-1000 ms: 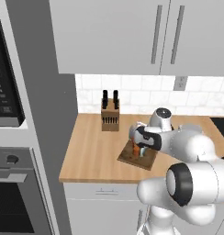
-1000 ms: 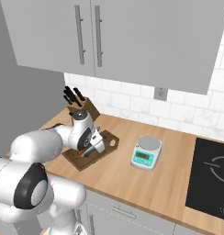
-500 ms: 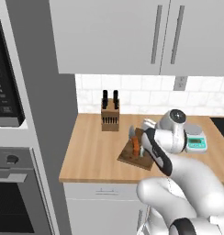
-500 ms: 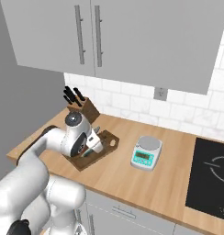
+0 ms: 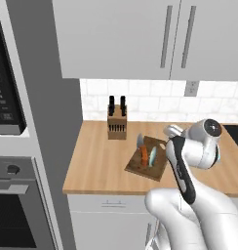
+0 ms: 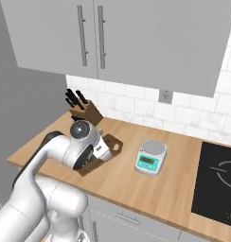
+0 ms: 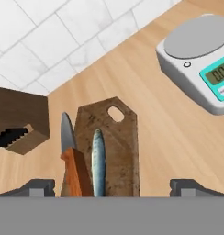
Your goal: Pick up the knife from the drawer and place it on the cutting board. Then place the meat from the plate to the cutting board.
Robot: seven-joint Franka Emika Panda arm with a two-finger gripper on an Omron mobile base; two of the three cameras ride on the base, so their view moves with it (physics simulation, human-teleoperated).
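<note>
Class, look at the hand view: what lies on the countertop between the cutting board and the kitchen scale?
Nothing: between the cutting board and the scale runs bare countertop, plain in the hand view.

Nothing fully legible in any view. The only candidate was the small white digital kitchen scale with a round grey platter, sitting on the wooden counter to the right of the brown wooden cutting board: its teal display panel showed dark digits that looked like zeros, cut off at the frame edge, so no firm reading. From the right base view the same display was too small to read. The dark oven control panel had pale marks, unreadable.
</note>
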